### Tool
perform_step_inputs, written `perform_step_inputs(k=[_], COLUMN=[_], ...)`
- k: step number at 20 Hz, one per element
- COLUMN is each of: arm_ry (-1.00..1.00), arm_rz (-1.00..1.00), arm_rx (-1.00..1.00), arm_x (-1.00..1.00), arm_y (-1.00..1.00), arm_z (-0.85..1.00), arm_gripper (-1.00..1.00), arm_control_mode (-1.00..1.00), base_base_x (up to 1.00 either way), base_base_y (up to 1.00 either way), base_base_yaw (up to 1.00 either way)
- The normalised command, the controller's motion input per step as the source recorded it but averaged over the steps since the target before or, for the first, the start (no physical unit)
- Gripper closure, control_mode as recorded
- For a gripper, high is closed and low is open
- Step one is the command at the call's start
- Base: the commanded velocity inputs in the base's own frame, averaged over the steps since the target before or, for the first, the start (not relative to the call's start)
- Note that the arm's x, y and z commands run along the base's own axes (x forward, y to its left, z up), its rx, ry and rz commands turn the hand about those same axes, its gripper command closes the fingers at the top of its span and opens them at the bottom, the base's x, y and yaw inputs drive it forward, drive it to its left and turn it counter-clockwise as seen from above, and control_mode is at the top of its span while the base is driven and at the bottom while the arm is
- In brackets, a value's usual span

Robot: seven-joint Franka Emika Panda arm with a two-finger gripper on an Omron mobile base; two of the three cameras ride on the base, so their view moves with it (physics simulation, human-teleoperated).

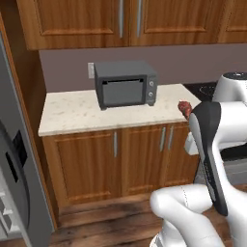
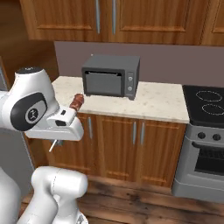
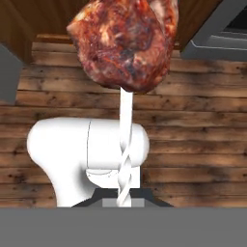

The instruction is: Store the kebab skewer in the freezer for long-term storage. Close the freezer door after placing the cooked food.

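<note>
The kebab skewer hangs in the air in front of the counter, reddish-brown meat on top and the pale stick slanting down through my hand. My gripper is shut on the stick. In the hand view the meat looms large at the top and the stick runs down to the gripper. From the left base view the meat peeks out beside my forearm. The freezer door, grey with a small black dispenser panel, stands swung out at the far left, with white shelves showing beside it.
A dark grey microwave sits on the pale stone counter above wooden cabinets. A black-topped stove stands to the right. Wooden floor lies below the hand.
</note>
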Motion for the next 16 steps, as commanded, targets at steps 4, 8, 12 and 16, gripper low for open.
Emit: perform_step_inputs(k=[4, 8, 12, 16], arm_ry=[0.0, 0.0, 0.0, 0.0], arm_rz=[0.0, 0.0, 0.0, 0.0], arm_rx=[0.0, 0.0, 0.0, 0.0], arm_x=[0.0, 0.0, 0.0, 0.0], arm_y=[0.0, 0.0, 0.0, 0.0], arm_z=[0.0, 0.0, 0.0, 0.0], arm_gripper=[1.0, 1.0, 1.0, 1.0], arm_control_mode=[1.0, 1.0, 1.0, 1.0], base_base_x=[-0.77, -0.84, -0.91, -0.9], base_base_y=[0.01, 0.07, 0.28, 0.53], base_base_yaw=[0.0, 0.02, 0.08, 0.06])
